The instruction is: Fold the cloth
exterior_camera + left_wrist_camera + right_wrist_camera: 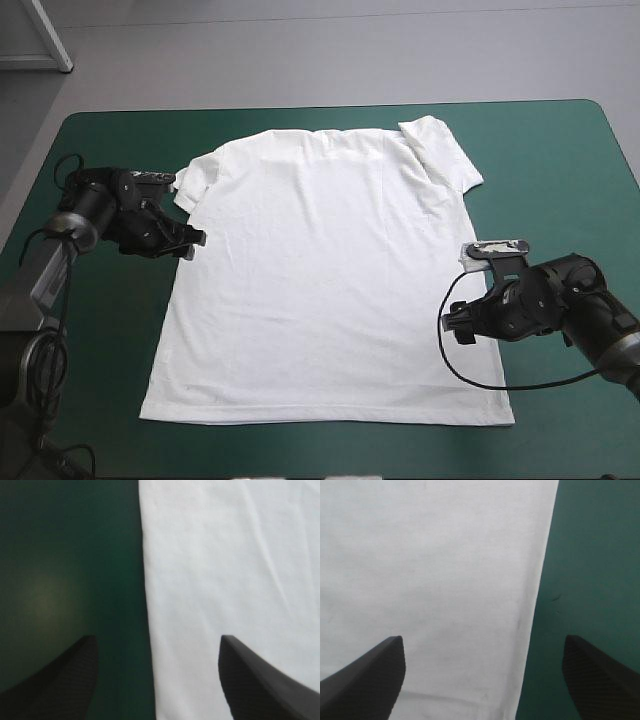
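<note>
Where the left fingers (255, 685) stand wide apart with nothing between them but air, one hangs over the white T-shirt (230, 570) and the other over the teal-green cover (60, 555). The shirt's straight side edge runs down the gap between them. From above, these fingers (192, 238) sit low at the shirt's left side, just below its sleeve (195, 185), with their tips at the cloth's edge.

The right fingers (370, 680) are spread just as wide and hold nothing. One is over the shirt (430, 580), the other over the cover (590, 555), and the shirt's other side edge passes between them. In the high view they (458, 325) lie at the right side of the shirt, lower down its length, toward the hem (320, 412). Whether either pair actually touches the cloth is hard to say from these angles.

The T-shirt (320, 270) lies spread flat in the middle of the desk (560, 150), with its collar toward the far edge and its hem toward the near edge. The body is mostly smooth with faint creases. The right sleeve (440, 150) is rumpled, with a fold across it, and the left sleeve is partly bunched beside the left arm.
</note>
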Controlling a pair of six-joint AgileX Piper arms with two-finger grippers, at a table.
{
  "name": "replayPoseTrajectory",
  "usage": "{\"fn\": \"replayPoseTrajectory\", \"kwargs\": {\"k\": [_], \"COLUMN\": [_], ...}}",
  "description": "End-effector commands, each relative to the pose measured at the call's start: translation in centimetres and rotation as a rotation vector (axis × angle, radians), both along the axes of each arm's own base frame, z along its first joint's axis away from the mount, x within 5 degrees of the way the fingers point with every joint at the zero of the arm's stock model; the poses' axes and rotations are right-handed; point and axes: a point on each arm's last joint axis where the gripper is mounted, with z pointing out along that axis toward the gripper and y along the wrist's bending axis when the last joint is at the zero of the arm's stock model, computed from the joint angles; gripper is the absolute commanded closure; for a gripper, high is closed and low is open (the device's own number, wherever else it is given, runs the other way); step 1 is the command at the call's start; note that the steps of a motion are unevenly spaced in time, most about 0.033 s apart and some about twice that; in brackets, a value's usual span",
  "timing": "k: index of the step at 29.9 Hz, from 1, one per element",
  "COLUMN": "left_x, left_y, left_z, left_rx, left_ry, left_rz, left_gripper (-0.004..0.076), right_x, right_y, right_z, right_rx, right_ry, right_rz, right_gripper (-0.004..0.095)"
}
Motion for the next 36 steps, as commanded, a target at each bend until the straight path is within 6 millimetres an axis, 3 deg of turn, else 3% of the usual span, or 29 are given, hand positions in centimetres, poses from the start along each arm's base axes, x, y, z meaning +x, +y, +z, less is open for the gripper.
{"fn": "replayPoseTrajectory", "kwargs": {"k": [1, 7, 11, 14, 17, 22, 28, 36], "left_x": [2.6, 6.2, 7.3, 7.4, 7.4, 7.4, 7.4, 7.5], "left_y": [-0.5, -1.4, -2.1, -2.8, -3.4, -3.5, -3.5, -3.5], "left_z": [1.0, -0.6, -1.7, -3.3, -4.1, -4.2, -4.2, -4.1], "left_rx": [-0.021, -0.022, -0.023, -0.019, -0.015, -0.026, -0.026, -0.030], "left_ry": [-0.090, -0.166, -0.178, -0.119, -0.083, -0.072, -0.077, -0.086], "left_rz": [0.011, 0.001, -0.011, -0.029, -0.045, -0.042, -0.041, -0.037], "left_gripper": [0.0225, 0.0225, 0.0230, 0.0275, 0.0405, 0.0719, 0.0731, 0.0733], "right_x": [0.4, 0.7, 1.5, 3.1, 5.8, 11.1, 16.5, 21.4], "right_y": [0.0, -0.1, -0.2, -0.4, -0.3, -0.2, -0.4, 0.1], "right_z": [1.6, 1.8, 2.3, 3.4, 4.5, 4.5, 1.6, -1.3], "right_rx": [0.021, 0.023, 0.004, -0.003, -0.012, -0.035, -0.059, -0.033], "right_ry": [-0.099, -0.141, -0.205, -0.241, -0.269, -0.269, -0.221, -0.203], "right_rz": [-0.003, -0.022, -0.042, -0.069, -0.079, -0.087, -0.088, -0.090], "right_gripper": [0.0099, 0.0099, 0.0099, 0.0099, 0.0099, 0.0100, 0.0113, 0.0269]}}
